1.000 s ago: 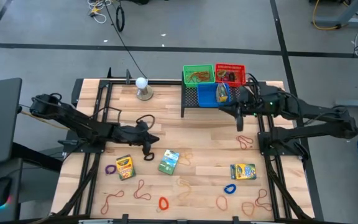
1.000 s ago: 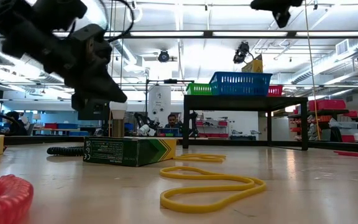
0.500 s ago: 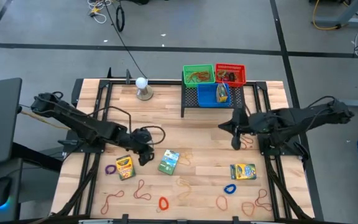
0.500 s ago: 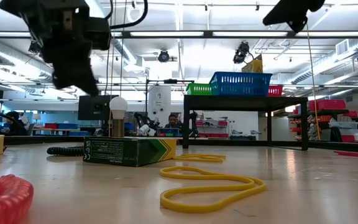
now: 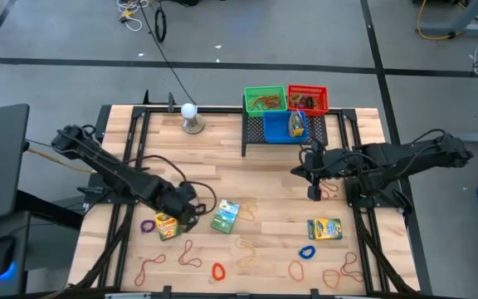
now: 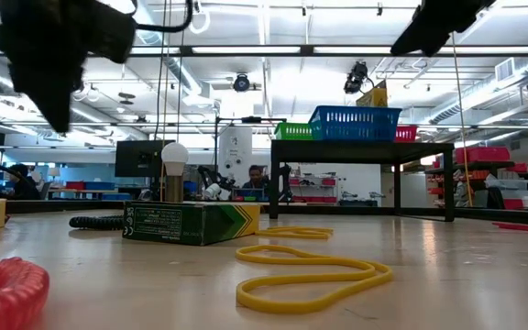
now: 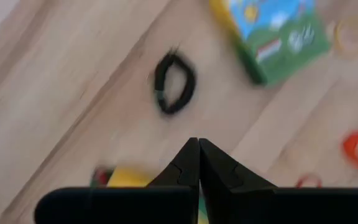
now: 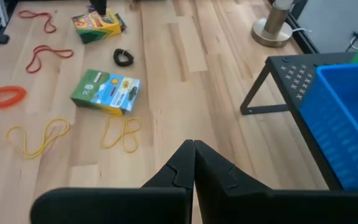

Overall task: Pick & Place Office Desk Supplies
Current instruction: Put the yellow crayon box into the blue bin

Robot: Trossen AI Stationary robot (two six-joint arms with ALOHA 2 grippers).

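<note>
beside the black loop (image 7: pixel 174 83), left end effector (image 7: pixel 197 149) pressed together, green crayon box (image 7: pixel 272 38) near

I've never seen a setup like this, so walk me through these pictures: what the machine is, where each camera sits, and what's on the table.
Two dark robot arms work at a wooden table. One picture looks straight down, one looks level across the tabletop, and two come from cameras on the arms' wrists. The left hand hangs low, shut and empty, beside a flat yellow crayon box and near a small black loop. The right hand, also shut and empty, sits in front of a black rack carrying green, red and blue baskets. Scattered around are more crayon boxes, thin rubber bands and small coloured loops.
</note>
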